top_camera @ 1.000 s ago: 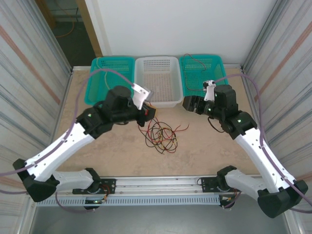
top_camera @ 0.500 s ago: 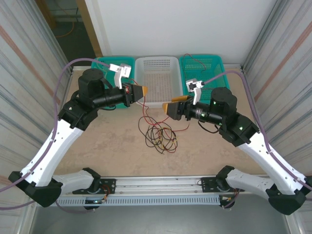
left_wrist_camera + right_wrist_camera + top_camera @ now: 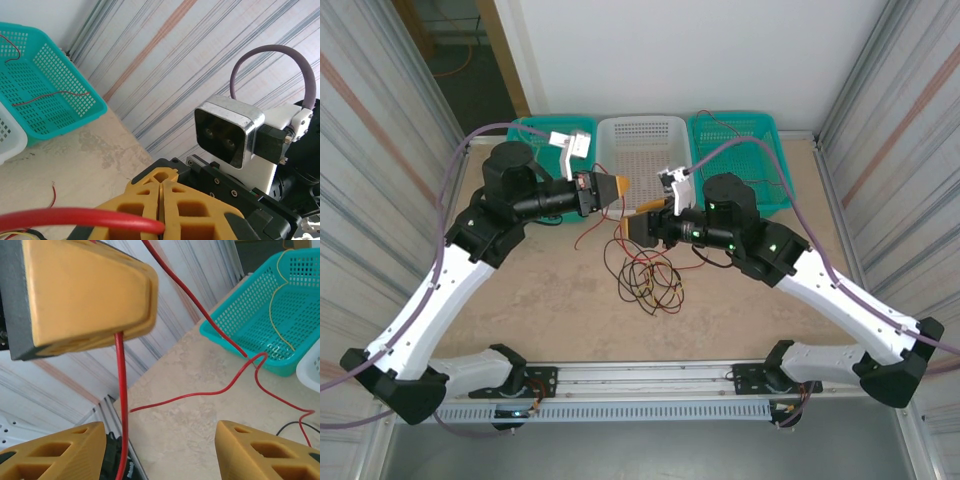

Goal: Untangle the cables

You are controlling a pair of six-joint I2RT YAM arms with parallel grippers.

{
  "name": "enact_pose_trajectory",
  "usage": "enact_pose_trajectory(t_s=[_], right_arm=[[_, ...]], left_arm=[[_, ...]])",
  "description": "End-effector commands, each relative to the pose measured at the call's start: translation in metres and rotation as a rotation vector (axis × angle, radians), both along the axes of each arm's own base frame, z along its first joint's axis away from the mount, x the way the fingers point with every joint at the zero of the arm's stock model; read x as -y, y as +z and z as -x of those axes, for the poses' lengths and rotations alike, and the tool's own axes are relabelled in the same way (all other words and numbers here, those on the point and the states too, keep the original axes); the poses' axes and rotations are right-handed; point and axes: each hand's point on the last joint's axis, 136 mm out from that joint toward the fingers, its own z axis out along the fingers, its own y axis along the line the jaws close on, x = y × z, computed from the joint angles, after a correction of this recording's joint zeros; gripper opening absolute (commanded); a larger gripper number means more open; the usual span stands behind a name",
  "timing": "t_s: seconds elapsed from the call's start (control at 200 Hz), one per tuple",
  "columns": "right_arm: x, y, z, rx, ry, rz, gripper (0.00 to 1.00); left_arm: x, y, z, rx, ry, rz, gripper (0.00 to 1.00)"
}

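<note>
Presently, my left end effector [image 3: 618, 187] is clenched on a red cable [image 3: 75, 218], raised above the table [image 3: 540, 300] just in front of the white basket [image 3: 645, 160]. The red cable hangs down to the tangled cables [image 3: 645, 278], which lie on the table between my arms. My right end effector [image 3: 642, 222] is released, fingers [image 3: 270, 452] spread. The red cable runs between them, just beside one finger; contact cannot be judged.
</note>
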Motion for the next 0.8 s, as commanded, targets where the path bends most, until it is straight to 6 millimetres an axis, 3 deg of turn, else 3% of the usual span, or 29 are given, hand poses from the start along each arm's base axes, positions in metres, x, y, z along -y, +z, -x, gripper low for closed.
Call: enact_pose_trajectory(t_s=[0.0, 0.085, 0.2, 0.336, 0.511, 0.556, 0.641, 0.686, 0.797], right_arm=[[-0.01, 0.024, 0.006, 0.052, 0.039, -0.054, 0.57], [-0.013, 0.021, 0.003, 0.048, 0.035, -0.044, 0.44], [-0.014, 0.017, 0.0, 0.042, 0.023, -0.029, 0.19], [-0.011, 0.019, 0.0, 0.057, 0.013, -0.02, 0.0], [-0.003, 0.022, -0.002, 0.076, -0.022, -0.017, 0.0], [-0.001, 0.023, -0.002, 0.08, -0.029, -0.019, 0.0], [0.002, 0.026, -0.002, 0.088, -0.039, -0.026, 0.0], [0.004, 0.028, -0.001, 0.094, -0.042, -0.031, 0.0], [0.009, 0.038, 0.002, 0.116, -0.041, -0.048, 0.0]], left_arm=[[0.001, 0.006, 0.005, 0.007, -0.025, 0.04, 0.0], [0.001, 0.003, 0.004, 0.0, -0.023, 0.045, 0.0], [0.002, 0.003, 0.004, -0.003, -0.021, 0.061, 0.0], [0.001, -0.001, 0.003, -0.013, -0.016, 0.057, 0.0], [0.0, -0.005, 0.003, -0.023, -0.01, 0.063, 0.01], [0.0, -0.007, 0.002, -0.026, -0.003, 0.061, 0.09], [-0.002, -0.013, 0.0, -0.035, 0.01, 0.051, 0.46], [-0.002, -0.019, -0.001, -0.043, 0.022, 0.041, 0.6], [-0.005, -0.044, -0.01, -0.077, 0.071, 0.002, 0.69]])
